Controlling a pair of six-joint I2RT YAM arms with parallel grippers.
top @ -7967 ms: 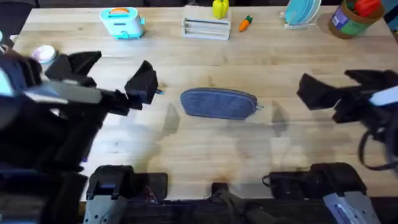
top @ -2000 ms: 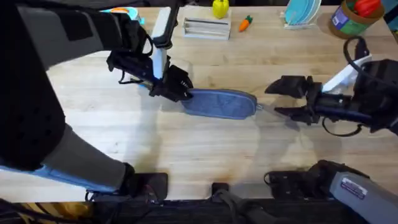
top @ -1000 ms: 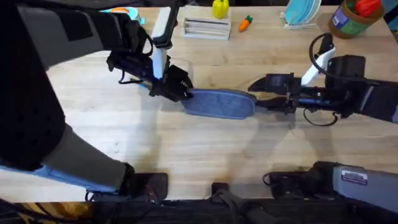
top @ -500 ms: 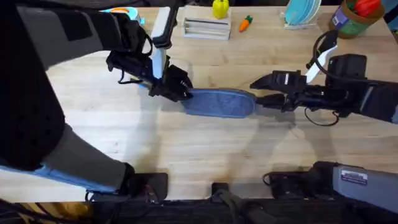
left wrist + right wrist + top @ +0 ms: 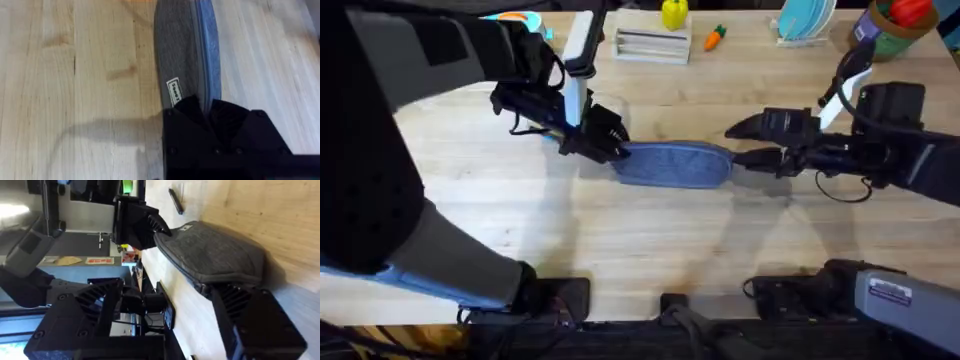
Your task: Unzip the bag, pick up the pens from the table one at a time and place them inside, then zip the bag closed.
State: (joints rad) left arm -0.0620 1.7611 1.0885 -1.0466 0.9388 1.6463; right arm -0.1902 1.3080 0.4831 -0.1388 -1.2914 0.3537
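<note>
bag (image 5: pixel 672 165): soft, light, floppy; best held by its ends
left fingers (image 5: pixel 202 107): clamped on bag end
right fingers (image 5: pixel 748 143): apart at zip end

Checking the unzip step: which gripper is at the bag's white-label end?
The left gripper, pinching the bag beside its label; the right gripper sits at the opposite end.

One blue-grey fabric pencil pouch (image 5: pixel 673 165) lies on the single wooden worktop (image 5: pixel 650 240), with two claws at it: the left claw (image 5: pixel 610 145) at one end, the right claw (image 5: pixel 745 145) at the other. One dark pen (image 5: pixel 175 201) lies beyond the pouch. Along the far edge stand one turquoise toy toaster (image 5: pixel 516 18), one white rack (image 5: pixel 652 45), one yellow toy (image 5: pixel 673 13) and one toy carrot (image 5: pixel 716 37).
</note>
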